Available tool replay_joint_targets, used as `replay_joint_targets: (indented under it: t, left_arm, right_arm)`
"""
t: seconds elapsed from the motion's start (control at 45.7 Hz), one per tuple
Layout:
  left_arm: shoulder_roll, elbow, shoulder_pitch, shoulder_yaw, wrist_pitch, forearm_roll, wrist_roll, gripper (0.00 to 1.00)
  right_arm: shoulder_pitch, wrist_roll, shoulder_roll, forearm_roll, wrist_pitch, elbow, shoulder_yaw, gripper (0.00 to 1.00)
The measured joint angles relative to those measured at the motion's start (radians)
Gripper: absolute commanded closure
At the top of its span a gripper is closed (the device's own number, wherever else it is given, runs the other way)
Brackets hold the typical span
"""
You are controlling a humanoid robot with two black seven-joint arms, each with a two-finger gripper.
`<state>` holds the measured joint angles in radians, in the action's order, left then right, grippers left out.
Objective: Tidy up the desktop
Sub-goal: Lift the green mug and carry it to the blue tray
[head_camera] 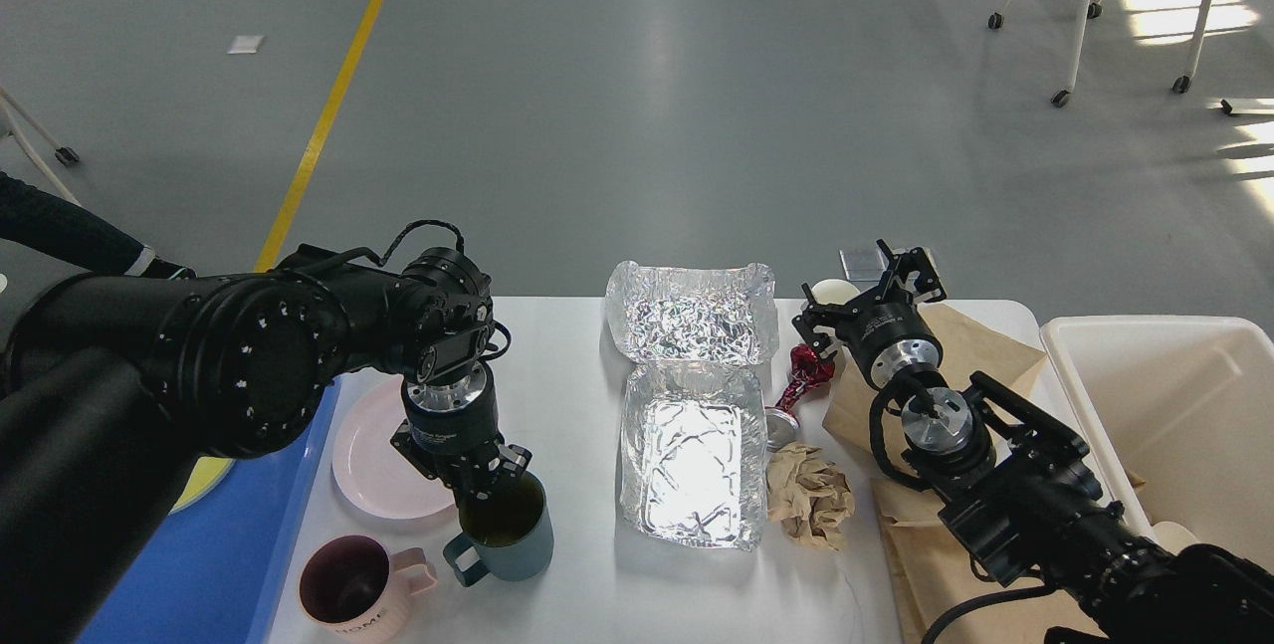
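The white desktop [567, 365] holds an open foil container [692, 465] with its lid [692, 311] folded back. A teal mug [508, 530] stands at the front left. My left gripper [488, 487] points down at the mug's back rim, and its fingers are dark and hidden there. My right gripper [866, 281] is open at the far edge, its fingers spread around a small white round thing [834, 291] and a clear flat piece [861, 261]. A crumpled brown paper ball [811, 497] and a red foil wrapper [802, 373] lie right of the foil container.
A blue tray [199, 574] with a yellow plate [204, 480] lies at the left. A pink plate [373, 450] and a pink mug [358, 589] sit near it. A brown paper bag [980, 350] lies under my right arm. A cream-white bin [1165, 395] stands at the right.
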<state>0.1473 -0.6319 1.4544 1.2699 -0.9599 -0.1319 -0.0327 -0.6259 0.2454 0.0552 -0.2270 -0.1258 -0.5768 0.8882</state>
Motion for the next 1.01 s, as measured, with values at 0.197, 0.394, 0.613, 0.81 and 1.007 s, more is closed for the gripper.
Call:
replay_joint_targets:
  t: [0.197, 0.394, 0.613, 0.81, 1.007]
  left_arm:
    - [-0.001, 0.009, 0.0, -0.006, 0.0, 0.007, 0.001, 1.0]
    - [-0.009, 0.016, 0.049, -0.033, 0.0, 0.009, 0.0, 1.0]
    - [-0.049, -0.005, 0.162, -0.042, 0.0, 0.007, 0.001, 1.0]
    - [-0.165, -0.091, 0.253, -0.034, 0.0, 0.007, -0.005, 1.0]
    - [-0.408, -0.117, 0.264, -0.04, 0.0, 0.008, -0.003, 1.0]
  right_arm:
    - [0.0, 0.0, 0.0, 0.0, 0.0, 0.0, 0.0, 0.0]
    - [0.0, 0.0, 0.0, 0.0, 0.0, 0.0, 0.0, 0.0]
    - [0.0, 0.0, 0.0, 0.0, 0.0, 0.0, 0.0, 0.0]
    - [0.0, 0.0, 0.0, 0.0, 0.0, 0.0, 0.0, 0.0]
    - [0.0, 0.0, 0.0, 0.0, 0.0, 0.0, 0.0, 0.0]
